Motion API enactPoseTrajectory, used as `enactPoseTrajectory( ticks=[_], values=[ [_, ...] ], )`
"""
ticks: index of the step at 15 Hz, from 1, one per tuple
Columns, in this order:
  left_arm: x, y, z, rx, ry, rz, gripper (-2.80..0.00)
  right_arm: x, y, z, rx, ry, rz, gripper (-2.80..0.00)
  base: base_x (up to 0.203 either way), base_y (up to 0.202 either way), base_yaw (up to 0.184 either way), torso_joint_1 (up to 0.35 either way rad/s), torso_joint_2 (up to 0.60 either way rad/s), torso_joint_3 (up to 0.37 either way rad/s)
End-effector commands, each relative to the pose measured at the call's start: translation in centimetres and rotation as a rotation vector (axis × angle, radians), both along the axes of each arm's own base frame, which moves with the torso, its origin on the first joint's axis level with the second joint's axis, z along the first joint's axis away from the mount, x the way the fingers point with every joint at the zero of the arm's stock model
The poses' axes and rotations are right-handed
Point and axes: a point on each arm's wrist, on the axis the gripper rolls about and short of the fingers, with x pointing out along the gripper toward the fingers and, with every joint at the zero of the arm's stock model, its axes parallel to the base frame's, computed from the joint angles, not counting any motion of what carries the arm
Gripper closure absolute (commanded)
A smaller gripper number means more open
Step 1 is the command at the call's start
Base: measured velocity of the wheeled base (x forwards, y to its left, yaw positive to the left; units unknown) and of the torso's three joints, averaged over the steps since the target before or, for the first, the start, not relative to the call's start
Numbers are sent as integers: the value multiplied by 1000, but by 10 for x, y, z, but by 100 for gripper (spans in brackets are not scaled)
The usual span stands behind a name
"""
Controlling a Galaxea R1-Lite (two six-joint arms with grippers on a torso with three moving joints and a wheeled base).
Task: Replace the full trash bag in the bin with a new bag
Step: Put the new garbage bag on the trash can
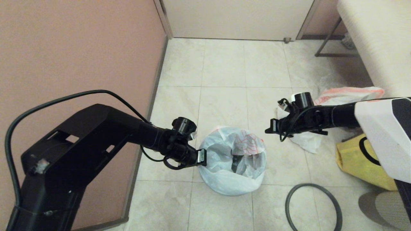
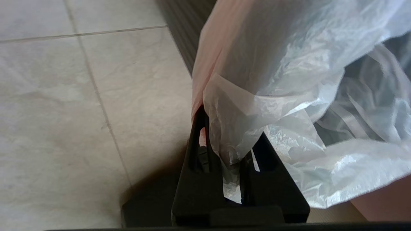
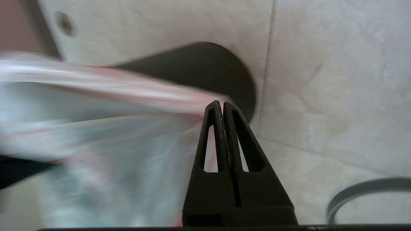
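Observation:
The new bag (image 1: 224,150) is draped over the bin (image 2: 184,22), its mouth open upward and its skirt hanging down the sides. My left gripper (image 1: 203,157) is at the bag's left edge, shut on a bunched fold of it (image 2: 229,128). My right gripper (image 1: 267,130) is at the bag's right edge with its fingers pressed together (image 3: 220,103). The pink mouth band (image 3: 135,93) runs taut up to its tips. The bin's dark wall (image 3: 208,67) shows behind. The full trash bag (image 1: 348,94) lies on the floor at the right, mostly hidden behind my right arm.
The grey rim ring (image 1: 313,205) lies loose on the floor, front right of the bin. A yellow fabric bag (image 1: 358,160) sits further right. A pink wall (image 1: 80,48) runs along the left. A bench (image 1: 379,38) stands at the back right.

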Motion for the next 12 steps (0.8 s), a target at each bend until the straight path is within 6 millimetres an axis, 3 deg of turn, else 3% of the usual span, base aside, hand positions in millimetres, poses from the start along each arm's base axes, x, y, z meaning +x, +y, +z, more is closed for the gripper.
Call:
enactPoseTrajectory(
  ticks=[1, 4, 7, 9, 10, 12],
  values=[
    [-5, -5, 11, -17, -13, -10, 0, -29, -4, 56, 40, -48, 1, 0, 0, 0, 0, 0, 0, 0],
    [-3, -4, 14, -29, -18, 6, 0, -74, -8, 48, 31, 163, 22, 0, 0, 0, 0, 0, 0, 0],
    [-1, -4, 20, -71, -46, 41, 0, -123, -16, 57, 43, 212, -2, 0, 0, 0, 0, 0, 0, 0],
    [5, -7, 13, -98, -63, 96, 0, -152, -25, 61, -1, 189, -75, 0, 0, 0, 0, 0, 0, 0],
    [7, -7, 14, -100, -84, 122, -280, -164, -30, 60, -28, 189, -115, 0, 0, 0, 0, 0, 0, 0],
    [5, -10, 18, -102, -96, 140, -280, -189, -35, 53, -54, 211, -144, 0, 0, 0, 0, 0, 0, 0]
  ],
)
